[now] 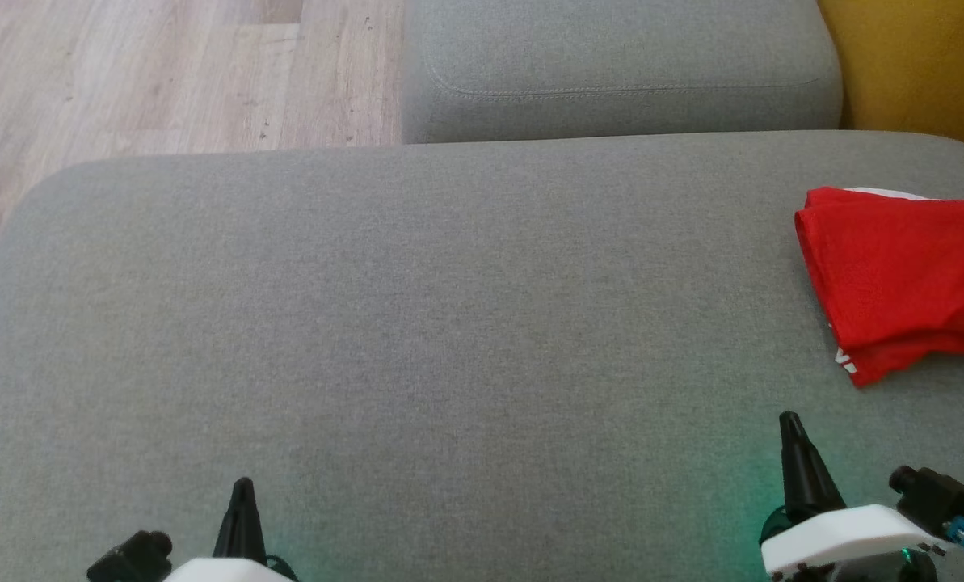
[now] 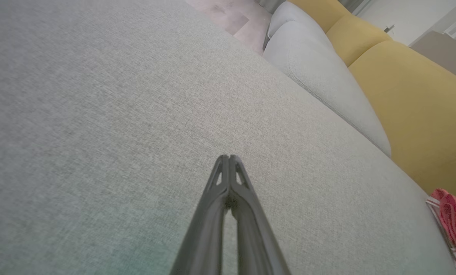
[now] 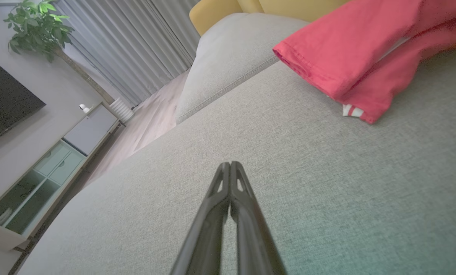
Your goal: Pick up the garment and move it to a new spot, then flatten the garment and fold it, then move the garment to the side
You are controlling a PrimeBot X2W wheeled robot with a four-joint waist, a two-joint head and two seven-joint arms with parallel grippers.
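The garment [image 1: 902, 279] is red with white stripes at a hem, folded into a compact stack at the right edge of the grey sofa seat [image 1: 449, 323]. It also shows in the right wrist view as the garment [image 3: 357, 53] at the upper right and in the left wrist view as the garment [image 2: 451, 223] at the far right edge. My right gripper [image 1: 790, 422] is shut and empty, below and left of the garment, apart from it. My left gripper [image 1: 243, 485] is shut and empty at the lower left. The shut fingers [image 2: 228, 183] and fingers [image 3: 229, 187] hover over bare cushion.
A second grey cushion [image 1: 619, 69] lies behind the seat, with a yellow cushion [image 1: 918, 65] at the back right. Wooden floor [image 1: 166, 73] lies beyond the seat's left and far edges. The right wrist view shows a cabinet [image 3: 48, 168], curtains and a plant [image 3: 34, 26].
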